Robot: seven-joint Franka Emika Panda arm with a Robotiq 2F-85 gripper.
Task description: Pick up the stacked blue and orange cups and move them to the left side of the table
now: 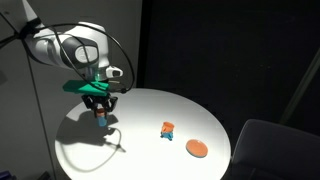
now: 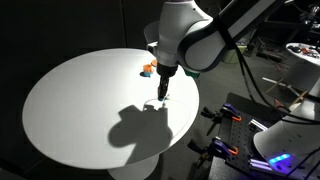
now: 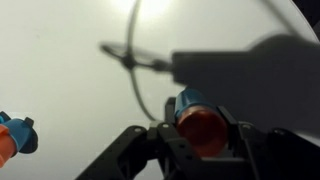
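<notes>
1. The end effector [image 3: 200, 138] is clenched on the stacked blue and orange cups [image 3: 198, 118]. In the wrist view its dark fingers sit on either side of the stack, with the orange body and a blue rim showing between them.
2. In an exterior view the end effector [image 1: 101, 110] points straight down with the small stack at its tip. It looks to be held clear of the surface [image 1: 150, 105], since its shadow falls apart from it on the white top.
3. The stack is wider than each of the fingers that hold it. It is probably thin plastic, very light and smooth, so it will add no real load but could tip or slide out if the squeeze is off-centre.
4. The two cups are only nested, so a hold that presses on both walls looks safest. A pinch on the outer cup alone might let the inner one drop during travel.
5. Further out on the surface, well apart from the end effector, stands a chunkier orange and blue stack [image 1: 168, 129]. A flat orange disc [image 1: 197, 148] lies beyond it near the edge.
6. The arm [image 1: 70, 48] reaches in from beside the round surface, with a cable looping off its wrist.
</notes>
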